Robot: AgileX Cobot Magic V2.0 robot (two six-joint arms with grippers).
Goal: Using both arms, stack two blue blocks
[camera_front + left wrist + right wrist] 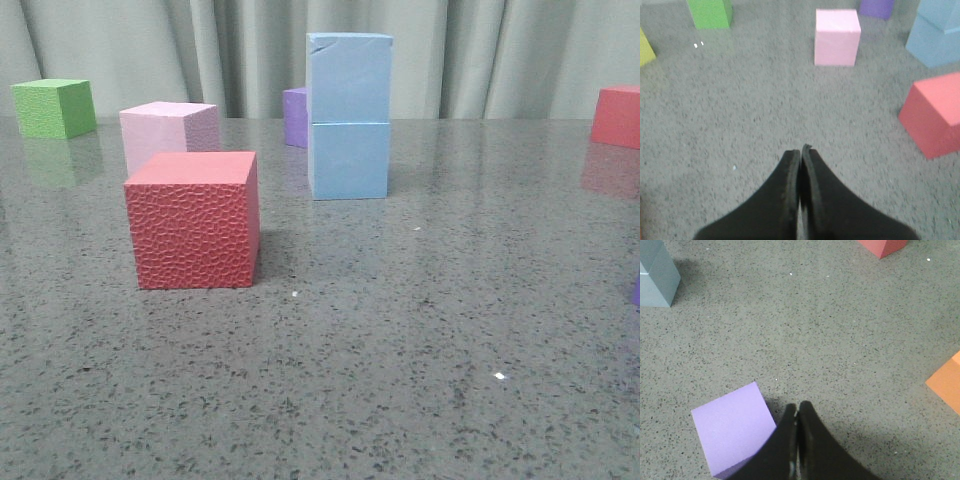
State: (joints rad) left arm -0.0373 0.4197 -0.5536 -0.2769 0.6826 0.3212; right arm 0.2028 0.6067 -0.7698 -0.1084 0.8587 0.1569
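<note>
Blue blocks stacked, both arms clear; left fingers and right fingers pressed together, empty.

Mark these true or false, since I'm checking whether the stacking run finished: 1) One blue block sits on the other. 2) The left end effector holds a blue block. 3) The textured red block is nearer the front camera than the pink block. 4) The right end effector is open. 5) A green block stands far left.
1) True: the upper blue block rests on the lower blue block.
2) False: the left end effector is shut and holds nothing.
3) True: the red block stands in front of the pink block.
4) False: the right end effector is shut, beside a purple block.
5) True: the green block is there.
</note>
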